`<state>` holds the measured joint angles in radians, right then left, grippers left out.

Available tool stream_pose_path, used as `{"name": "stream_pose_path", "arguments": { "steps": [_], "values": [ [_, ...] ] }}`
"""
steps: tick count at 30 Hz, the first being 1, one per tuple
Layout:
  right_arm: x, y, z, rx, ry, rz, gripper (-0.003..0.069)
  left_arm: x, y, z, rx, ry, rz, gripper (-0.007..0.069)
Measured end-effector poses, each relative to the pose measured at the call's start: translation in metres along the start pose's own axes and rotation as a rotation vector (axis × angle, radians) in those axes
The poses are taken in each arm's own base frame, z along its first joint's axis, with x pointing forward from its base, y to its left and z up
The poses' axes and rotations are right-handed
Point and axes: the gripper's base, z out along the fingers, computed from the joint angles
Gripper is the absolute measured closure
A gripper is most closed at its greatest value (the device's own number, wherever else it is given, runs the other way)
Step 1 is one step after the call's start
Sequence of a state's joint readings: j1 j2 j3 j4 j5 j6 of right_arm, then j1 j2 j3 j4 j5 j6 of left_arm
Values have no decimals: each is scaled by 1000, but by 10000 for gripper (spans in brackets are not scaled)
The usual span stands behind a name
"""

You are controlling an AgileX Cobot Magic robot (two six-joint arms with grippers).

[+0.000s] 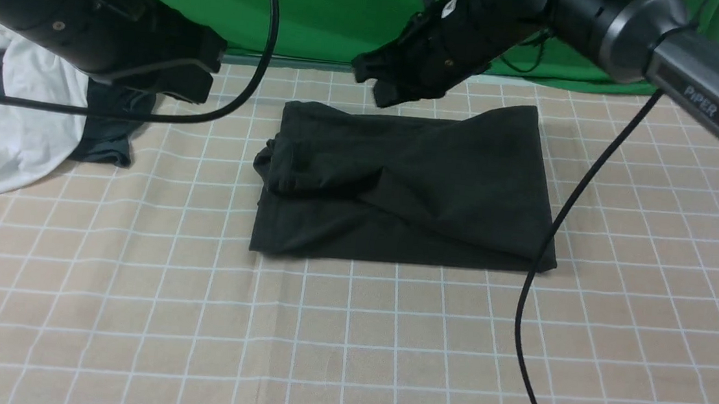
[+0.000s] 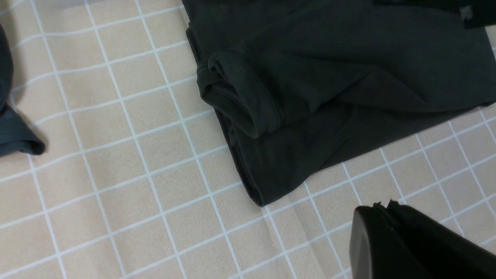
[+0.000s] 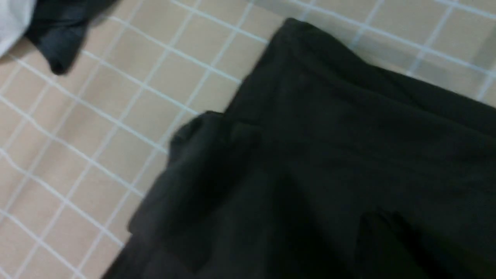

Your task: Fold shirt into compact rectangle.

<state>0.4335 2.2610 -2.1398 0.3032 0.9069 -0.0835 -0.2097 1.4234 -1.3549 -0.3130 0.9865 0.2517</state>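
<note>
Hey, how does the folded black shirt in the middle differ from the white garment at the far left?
The folded black shirt is dark, the crumpled white garment light. The shirt lies flat as a rough rectangle; the white garment sits bunched among other clothes. The shirt lies alone at the centre; the white garment is partly hidden by the left arm. Both rest on the beige checked tablecloth.

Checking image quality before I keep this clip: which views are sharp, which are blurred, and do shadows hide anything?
Front view: sharp, evenly lit; the shirt shows its folds, and the near arms look oversized. Left wrist view: crisp, the rolled sleeve hem and tablecloth grid clear. Right wrist view: smeared and soft, the shirt's creases lost in dark.
</note>
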Motion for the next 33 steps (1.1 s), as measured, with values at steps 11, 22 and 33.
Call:
{"name": "stream_pose_path", "arguments": {
  "steps": [11, 22, 33],
  "values": [
    [45, 13, 61, -21, 277, -47, 620, 0, 0, 0, 4, 3, -3, 606],
    [49, 51, 59, -52, 321, -191, 620, 3, -1, 0, 10, 32, -8, 606],
    [45, 59, 80, -115, 241, -97, 620, 1, 0, 0, 4, 8, -42, 606]
  ]
}}
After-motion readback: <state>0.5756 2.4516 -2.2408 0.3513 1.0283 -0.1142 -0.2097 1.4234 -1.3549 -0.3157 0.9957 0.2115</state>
